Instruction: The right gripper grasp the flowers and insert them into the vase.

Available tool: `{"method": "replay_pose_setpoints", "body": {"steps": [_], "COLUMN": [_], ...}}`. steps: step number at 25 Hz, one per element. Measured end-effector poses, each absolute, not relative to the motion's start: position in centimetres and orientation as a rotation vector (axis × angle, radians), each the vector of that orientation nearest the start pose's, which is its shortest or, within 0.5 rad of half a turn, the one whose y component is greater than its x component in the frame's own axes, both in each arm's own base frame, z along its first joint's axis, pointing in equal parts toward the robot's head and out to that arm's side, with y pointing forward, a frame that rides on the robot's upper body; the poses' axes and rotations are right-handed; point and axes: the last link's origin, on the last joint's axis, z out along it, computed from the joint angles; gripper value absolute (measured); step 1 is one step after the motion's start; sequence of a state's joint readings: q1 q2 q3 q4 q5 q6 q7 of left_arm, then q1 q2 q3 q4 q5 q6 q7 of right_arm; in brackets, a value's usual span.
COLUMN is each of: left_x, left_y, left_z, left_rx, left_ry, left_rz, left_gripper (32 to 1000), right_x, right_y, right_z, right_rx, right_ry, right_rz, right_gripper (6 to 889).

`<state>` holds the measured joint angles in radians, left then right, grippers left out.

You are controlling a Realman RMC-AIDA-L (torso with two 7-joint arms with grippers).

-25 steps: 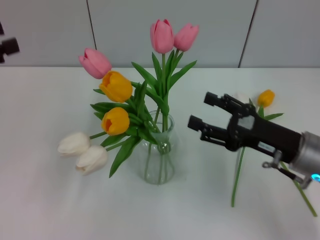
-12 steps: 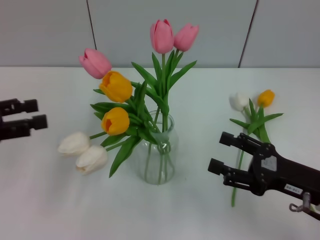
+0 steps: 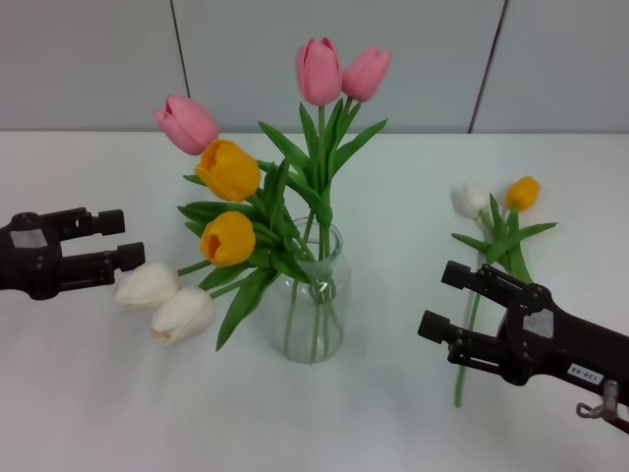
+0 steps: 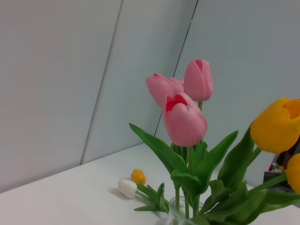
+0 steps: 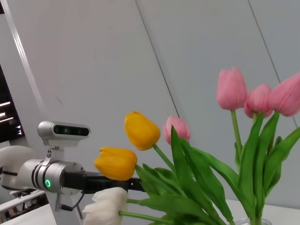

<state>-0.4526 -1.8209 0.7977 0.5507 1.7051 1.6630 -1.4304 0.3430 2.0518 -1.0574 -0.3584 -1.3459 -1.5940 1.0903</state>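
The clear glass vase (image 3: 313, 320) stands mid-table and holds several flowers: pink tulips (image 3: 318, 71), orange ones (image 3: 228, 169) and two drooping white ones (image 3: 162, 298). A white tulip (image 3: 470, 200) and an orange tulip (image 3: 523, 193) lie on the table to the right, their stems (image 3: 462, 369) running toward me. My right gripper (image 3: 437, 298) is open and empty, right of the vase, with its body over those stems. My left gripper (image 3: 126, 236) is open and empty, just left of the white blooms. The left wrist view shows the pink tulips (image 4: 183, 119) and the lying pair (image 4: 128, 187).
The white table (image 3: 118, 413) ends at a grey panelled wall (image 3: 98, 59) behind. In the right wrist view the left arm (image 5: 51, 176) with a green light shows beyond the bouquet.
My right gripper has drawn back from beside the vase toward the front right, open throughout. My left gripper has come in from the left edge to the white blooms.
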Motion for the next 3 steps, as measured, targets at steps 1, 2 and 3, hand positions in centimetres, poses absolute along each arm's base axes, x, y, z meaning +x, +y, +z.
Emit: {"method": "replay_pose_setpoints", "body": {"steps": [1, 2, 3], "left_x": [-29.87, -29.91, -29.94], "left_y": [32.4, 32.37, 32.34], "left_z": [9.25, 9.2, 9.19], "left_rx": [-2.62, -2.619, -2.616], "left_ry": [-0.684, -0.686, -0.688], "left_rz": [-0.806, -0.808, -0.81], "left_gripper": [770, 770, 770], "right_x": [28.11, 28.02, 27.97], "right_y": [26.9, 26.99, 27.04], "right_z": [-2.59, -2.55, -2.51], "right_rx": [-2.481, -2.481, -2.482], "right_ry": [0.69, 0.683, 0.678], "right_rz": [1.165, 1.165, 1.165], "right_gripper": [880, 880, 880]}}
